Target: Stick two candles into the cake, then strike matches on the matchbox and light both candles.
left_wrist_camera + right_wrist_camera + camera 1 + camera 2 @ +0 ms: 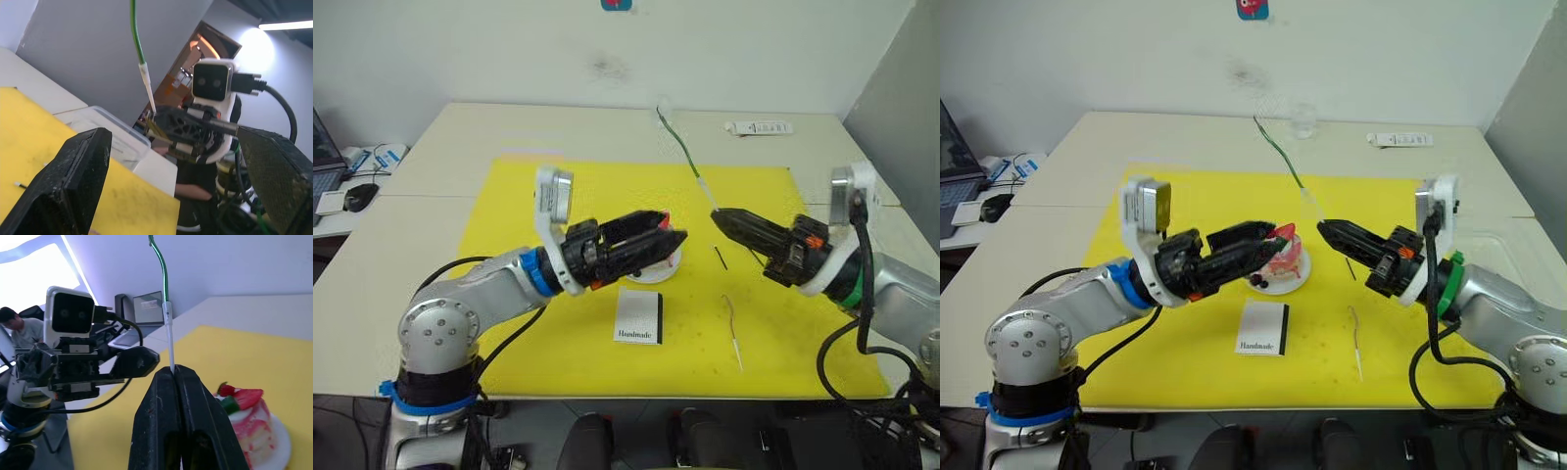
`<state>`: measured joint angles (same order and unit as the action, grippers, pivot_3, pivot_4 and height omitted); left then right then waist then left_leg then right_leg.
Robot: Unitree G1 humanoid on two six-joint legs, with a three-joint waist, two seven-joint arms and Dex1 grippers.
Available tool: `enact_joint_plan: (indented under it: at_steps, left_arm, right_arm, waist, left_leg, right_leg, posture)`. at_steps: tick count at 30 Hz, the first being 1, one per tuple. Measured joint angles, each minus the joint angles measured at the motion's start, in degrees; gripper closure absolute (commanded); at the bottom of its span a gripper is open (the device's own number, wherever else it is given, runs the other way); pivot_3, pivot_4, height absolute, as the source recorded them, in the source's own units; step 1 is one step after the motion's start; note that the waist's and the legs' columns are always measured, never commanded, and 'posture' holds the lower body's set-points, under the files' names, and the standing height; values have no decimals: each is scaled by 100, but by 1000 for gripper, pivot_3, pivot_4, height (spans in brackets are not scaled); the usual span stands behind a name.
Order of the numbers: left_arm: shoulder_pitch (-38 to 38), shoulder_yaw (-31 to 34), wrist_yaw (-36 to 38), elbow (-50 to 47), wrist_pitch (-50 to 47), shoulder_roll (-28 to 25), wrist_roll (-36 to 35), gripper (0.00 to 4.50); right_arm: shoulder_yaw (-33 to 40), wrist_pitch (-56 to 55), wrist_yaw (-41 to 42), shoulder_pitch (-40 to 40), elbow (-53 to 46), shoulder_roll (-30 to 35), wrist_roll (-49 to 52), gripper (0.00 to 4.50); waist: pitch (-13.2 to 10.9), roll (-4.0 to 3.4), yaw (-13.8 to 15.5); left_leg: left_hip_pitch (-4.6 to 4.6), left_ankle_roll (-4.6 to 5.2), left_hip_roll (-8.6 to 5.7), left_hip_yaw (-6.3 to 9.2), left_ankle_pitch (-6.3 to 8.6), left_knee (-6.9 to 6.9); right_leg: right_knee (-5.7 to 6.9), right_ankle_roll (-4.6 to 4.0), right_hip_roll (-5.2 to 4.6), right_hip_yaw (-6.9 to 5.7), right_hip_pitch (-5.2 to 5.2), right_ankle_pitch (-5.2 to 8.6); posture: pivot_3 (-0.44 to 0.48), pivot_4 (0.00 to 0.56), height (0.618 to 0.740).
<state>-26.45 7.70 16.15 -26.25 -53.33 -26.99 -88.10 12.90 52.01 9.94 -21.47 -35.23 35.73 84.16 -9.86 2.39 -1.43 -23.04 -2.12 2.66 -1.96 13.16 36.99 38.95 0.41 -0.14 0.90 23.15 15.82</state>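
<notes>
Yellow rectangular mat (558, 343) carries the cake and matchbox. Left gripper (1273, 235), black fingers apart, hovers at the small pink round cake (1285, 262) on its white plate. Right gripper (717, 217) is clamped on the thin greenish wavy candle (679, 144) by its white end, near the cake.

I see the green candle (1280, 157) held upright-tilted by its white end, above the yellow mat. The pinkish candle (1355, 341) lies flat near the white matchbox (1263, 328). One dark match (1349, 269) lies beyond. The pink cake (1283, 260) sits on its plate.
</notes>
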Motion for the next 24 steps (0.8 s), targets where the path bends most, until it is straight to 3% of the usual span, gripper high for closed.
enact_joint_plan:
  at_steps: [6, 16, 19, 24]
  left_arm:
    - [-114, -64, -659, 213, 404, 624, -524, 0]
    - [-212, -130, -922, 413, 555, 800, -1142, 0]
    - [-239, -156, -906, 462, 536, 776, -1210, 570]
    - [-240, -225, -862, 504, 521, 773, -1230, 2157]
  right_arm:
    - [-319, -46, -352, -228, 187, -54, 644, 4464]
    - [-524, -167, -583, -290, 182, 70, 1179, 4464]
    - [-534, -194, -627, -290, 178, 110, 1234, 4500]
    - [-582, -258, -641, -290, 175, 149, 1299, 4500]
  waist:
    - [0, 0, -1]
    - [0, 0, 4]
    - [0, 0, 7]
    - [0, 0, 7]
  left_leg:
    - [0, 0, 0, 0, 0, 2]
    - [0, 0, -1, -1, 0, 2]
    - [0, 0, 0, -1, 0, 1]
    - [0, 0, 0, 0, 0, 1]
  right_leg:
    - [2, 0, 0, -1, 0, 0]
    - [2, 0, 2, -1, 0, 0]
    - [1, 0, 2, -1, 0, 0]
    - [1, 0, 2, -2, 0, 0]
  posture:
    - [0, 150, 740]
    - [0, 150, 740]
    - [0, 150, 740]
    - [0, 150, 740]
